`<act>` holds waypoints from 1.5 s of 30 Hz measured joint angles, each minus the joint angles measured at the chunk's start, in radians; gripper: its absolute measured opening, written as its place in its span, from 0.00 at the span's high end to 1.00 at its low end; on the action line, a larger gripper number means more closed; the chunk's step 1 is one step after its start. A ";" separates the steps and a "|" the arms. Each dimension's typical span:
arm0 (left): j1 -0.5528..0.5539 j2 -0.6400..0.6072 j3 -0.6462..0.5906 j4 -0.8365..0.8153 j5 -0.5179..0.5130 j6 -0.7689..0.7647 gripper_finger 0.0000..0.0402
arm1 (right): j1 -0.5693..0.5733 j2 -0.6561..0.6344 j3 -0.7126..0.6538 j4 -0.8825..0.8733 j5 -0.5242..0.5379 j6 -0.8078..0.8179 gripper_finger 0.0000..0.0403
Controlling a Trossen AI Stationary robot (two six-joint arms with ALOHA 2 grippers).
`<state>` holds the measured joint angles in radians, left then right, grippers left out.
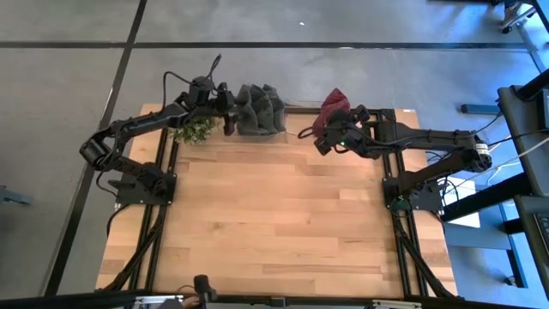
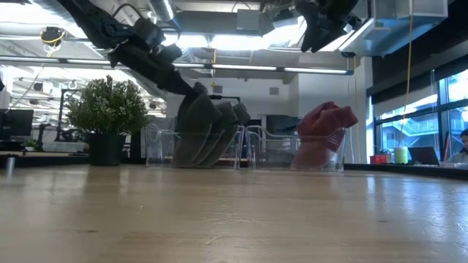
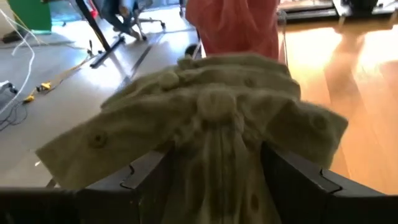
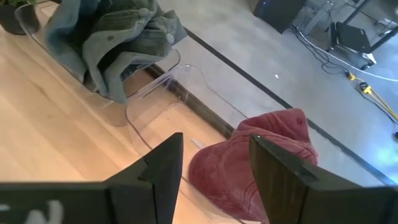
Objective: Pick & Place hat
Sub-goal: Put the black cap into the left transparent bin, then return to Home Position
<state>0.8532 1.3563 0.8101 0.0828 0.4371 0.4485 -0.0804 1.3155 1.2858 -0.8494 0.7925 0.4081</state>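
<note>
A stack of grey-green hats (image 1: 260,110) stands on edge in a clear holder at the table's far edge; the low view shows these hats (image 2: 208,131) leaning against each other. My left gripper (image 1: 229,112) is at the stack's left end, part open at the nearest hat (image 3: 217,124). A red hat (image 1: 334,105) sits in a second clear holder to the right, and the low view has it (image 2: 322,135) slumped inside. My right gripper (image 4: 214,168) hovers open just on the near side of the red hat (image 4: 261,165), touching nothing. My left gripper is part open around the nearest grey-green hat's crown below its top button (image 3: 214,102), with bunched cloth (image 3: 214,180) filling the gap between the two fingers. The fingers (image 3: 146,177) come from the table's left, slanting down. The hat still stands in the stack, in the holder.
A potted plant (image 1: 196,129) stands at the far edge just left of the hats, close under my left arm. The clear holders (image 4: 155,106) line the far edge. The wooden table (image 1: 274,223) stretches toward the near side.
</note>
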 joint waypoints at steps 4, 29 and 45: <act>-0.016 0.000 0.000 0.022 -0.001 0.003 0.42 | -0.012 0.000 0.000 0.000 0.000 0.001 0.54; -0.055 0.120 0.011 0.130 -0.224 -0.047 0.42 | -0.022 0.000 0.000 0.016 -0.043 -0.025 0.54; -0.059 -0.099 0.011 0.012 -0.121 -0.223 0.42 | -0.022 0.000 0.000 0.019 -0.077 -0.054 0.54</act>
<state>0.7940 1.2571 0.8211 0.0946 0.3157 0.2251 -0.1028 1.3155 1.2858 -0.8301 0.7159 0.3543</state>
